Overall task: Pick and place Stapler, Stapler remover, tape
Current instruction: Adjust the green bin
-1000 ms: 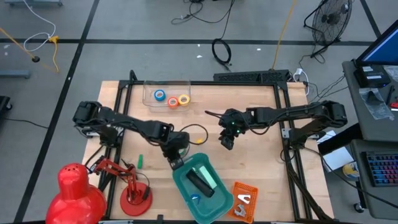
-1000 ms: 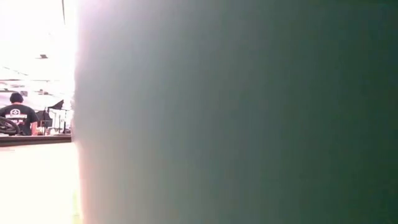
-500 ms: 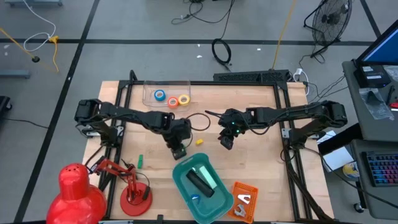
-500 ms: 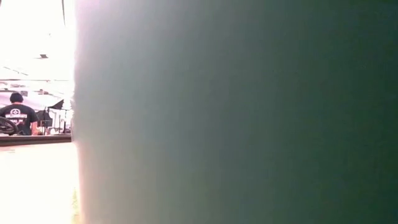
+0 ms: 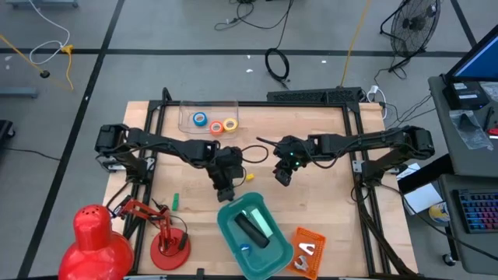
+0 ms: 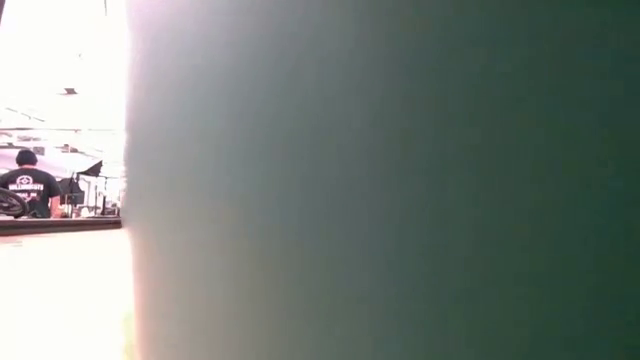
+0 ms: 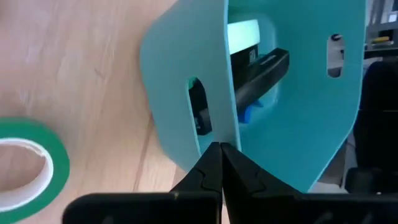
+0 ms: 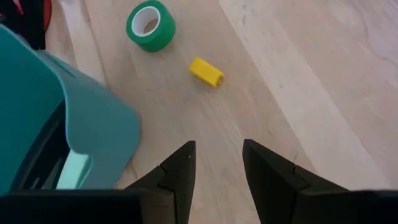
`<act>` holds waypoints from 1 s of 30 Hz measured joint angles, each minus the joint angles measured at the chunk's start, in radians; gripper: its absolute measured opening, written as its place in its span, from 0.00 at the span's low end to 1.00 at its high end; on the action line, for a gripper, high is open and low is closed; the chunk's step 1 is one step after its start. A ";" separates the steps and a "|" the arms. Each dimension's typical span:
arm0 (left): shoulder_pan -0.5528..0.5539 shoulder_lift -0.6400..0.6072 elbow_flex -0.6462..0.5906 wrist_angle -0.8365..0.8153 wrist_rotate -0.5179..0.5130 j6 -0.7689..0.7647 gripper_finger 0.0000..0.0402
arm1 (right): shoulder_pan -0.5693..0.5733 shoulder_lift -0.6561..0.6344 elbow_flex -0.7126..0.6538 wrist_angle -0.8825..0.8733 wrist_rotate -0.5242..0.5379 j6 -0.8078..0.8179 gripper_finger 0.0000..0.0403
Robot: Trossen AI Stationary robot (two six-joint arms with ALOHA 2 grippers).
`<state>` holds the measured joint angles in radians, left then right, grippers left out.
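Note:
The teal bin (image 5: 268,260) stands near the table's near edge and holds the black stapler (image 5: 250,228). Its wall (image 6: 380,180) fills most of the low view. My left gripper (image 5: 226,191) is shut, its tips (image 7: 219,147) right at the bin's far-left wall (image 7: 186,56). The green tape (image 7: 28,158) lies flat on the wood beside it, also seen as the green tape (image 8: 150,25) in the right wrist view. Blue (image 5: 200,119), orange (image 5: 216,127) and yellow (image 5: 229,124) rolls sit in a clear tray. My right gripper (image 5: 284,174) hovers open (image 8: 217,163) over bare wood. My left gripper's shut fingertips stand at the rim of the bin's far-left wall (image 7: 225,134), beside its handle slot, coming from the table's far side and slanting down. I cannot tell whether they touch the wall.
A small yellow block (image 5: 249,177) lies between the grippers and a green block (image 5: 175,202) to the left. An orange basket with a pale clawed piece (image 5: 304,250) lies right of the bin. A red lamp (image 5: 163,233) and a red object (image 5: 97,241) crowd the near-left corner.
My left gripper has drawn back from the bin's far-left corner toward the table's far edge, then settled just off the rim. In the low view the bin's wall edge has shifted slightly to the right. The right arm has kept still.

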<state>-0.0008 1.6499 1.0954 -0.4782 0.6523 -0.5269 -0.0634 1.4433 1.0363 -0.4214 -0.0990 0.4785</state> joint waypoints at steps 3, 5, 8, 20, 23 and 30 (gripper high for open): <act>0.000 0.021 0.000 0.042 0.016 -0.005 0.00 | 0.000 0.000 0.000 0.008 0.002 0.000 0.32; 0.001 0.038 0.000 0.067 0.031 -0.006 0.00 | 0.000 0.000 0.000 0.011 0.003 0.000 0.32; 0.001 0.060 0.000 0.115 0.038 -0.010 0.00 | 0.000 0.000 0.000 0.015 0.021 -0.001 0.32; 0.065 0.107 0.040 0.128 -0.028 0.026 0.00 | 0.000 0.000 0.000 0.013 0.020 0.000 0.32; 0.084 0.095 0.062 0.054 -0.090 0.056 0.00 | 0.000 0.000 0.000 0.003 0.020 0.000 0.32; 0.120 0.041 0.139 -0.071 -0.133 0.097 0.00 | 0.000 0.000 0.000 -0.019 0.019 -0.003 0.32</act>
<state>0.1195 1.6909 1.2345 -0.5496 0.5193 -0.4301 -0.0639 1.4433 1.0359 -0.4408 -0.0799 0.4751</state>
